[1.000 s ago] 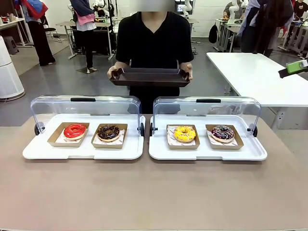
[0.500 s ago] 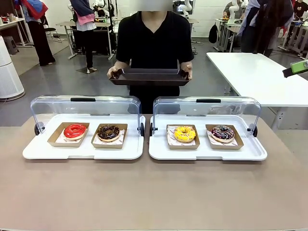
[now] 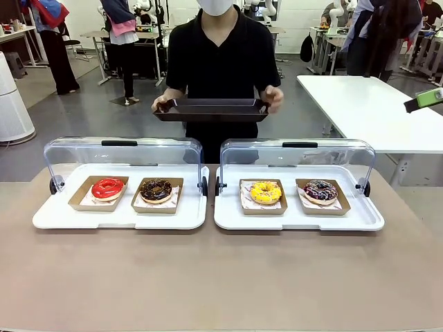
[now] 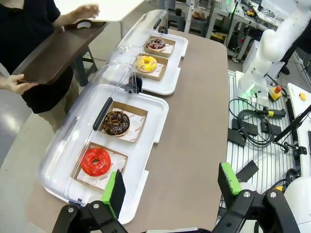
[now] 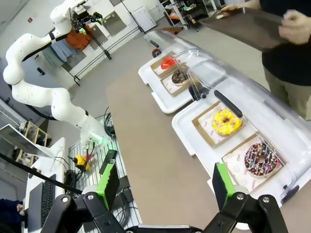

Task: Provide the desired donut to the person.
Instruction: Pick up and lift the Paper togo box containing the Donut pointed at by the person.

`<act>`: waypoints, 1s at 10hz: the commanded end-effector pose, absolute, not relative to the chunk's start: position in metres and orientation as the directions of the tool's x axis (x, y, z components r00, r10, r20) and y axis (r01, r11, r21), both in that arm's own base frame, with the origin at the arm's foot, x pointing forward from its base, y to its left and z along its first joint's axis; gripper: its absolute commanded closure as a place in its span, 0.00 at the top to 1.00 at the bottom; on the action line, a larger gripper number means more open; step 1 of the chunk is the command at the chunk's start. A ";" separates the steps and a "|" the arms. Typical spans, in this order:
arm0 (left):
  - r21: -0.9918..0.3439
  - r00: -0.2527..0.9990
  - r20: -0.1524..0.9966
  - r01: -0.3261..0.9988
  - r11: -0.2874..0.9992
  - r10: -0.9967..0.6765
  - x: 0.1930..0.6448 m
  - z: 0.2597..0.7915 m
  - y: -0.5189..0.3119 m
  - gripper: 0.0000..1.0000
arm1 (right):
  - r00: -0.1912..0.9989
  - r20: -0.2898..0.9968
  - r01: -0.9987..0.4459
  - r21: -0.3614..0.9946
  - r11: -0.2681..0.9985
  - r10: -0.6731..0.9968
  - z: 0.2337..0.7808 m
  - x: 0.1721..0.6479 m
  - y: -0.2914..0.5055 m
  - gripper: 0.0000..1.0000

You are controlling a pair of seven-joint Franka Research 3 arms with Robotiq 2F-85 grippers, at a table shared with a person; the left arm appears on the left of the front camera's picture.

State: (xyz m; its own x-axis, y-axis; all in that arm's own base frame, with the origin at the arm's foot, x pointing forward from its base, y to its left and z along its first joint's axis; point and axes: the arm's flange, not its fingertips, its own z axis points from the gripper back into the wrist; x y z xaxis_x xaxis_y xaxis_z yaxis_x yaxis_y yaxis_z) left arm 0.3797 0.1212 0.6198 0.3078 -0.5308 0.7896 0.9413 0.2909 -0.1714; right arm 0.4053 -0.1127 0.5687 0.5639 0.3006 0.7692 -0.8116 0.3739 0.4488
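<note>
Four donuts lie in paper boats: red (image 3: 108, 187), chocolate (image 3: 156, 189), yellow (image 3: 266, 191) and dark sprinkled (image 3: 320, 190). Nothing marks one as the desired donut. The person (image 3: 221, 62) stands across the table holding a dark tray (image 3: 211, 111), one hand (image 3: 274, 97) lifted at its right end. My left gripper (image 4: 171, 187) hangs open high over the table's left end, near the red donut (image 4: 95, 161). My right gripper (image 5: 164, 180) is open high over the right end, near the sprinkled donut (image 5: 262, 158). One of its green pads (image 3: 426, 99) shows at the front view's right edge.
Two white display trays (image 3: 121, 218) (image 3: 297, 220) hold the donuts, their clear lids (image 3: 121, 152) tipped up behind. Bare brown tabletop (image 3: 221, 277) lies in front. A white table (image 3: 374, 111) stands at the back right. Cables (image 4: 252, 126) lie beside the robot base.
The person's hand at picture right has come off the dark tray's end and lifted slightly. The tray has shifted a little. Both grippers stay open.
</note>
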 end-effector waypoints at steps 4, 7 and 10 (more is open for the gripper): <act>-0.174 0.303 0.791 0.944 0.280 -0.531 0.380 0.622 0.123 1.00 | 0.567 0.772 -0.808 0.456 0.373 0.285 0.570 0.407 -0.112 1.00; -0.174 0.303 0.791 0.944 0.280 -0.531 0.380 0.622 0.123 1.00 | 0.567 0.772 -0.808 0.456 0.373 0.285 0.570 0.407 -0.112 1.00; -0.174 0.303 0.791 0.944 0.280 -0.531 0.380 0.622 0.123 1.00 | 0.567 0.772 -0.808 0.456 0.373 0.285 0.570 0.407 -0.112 1.00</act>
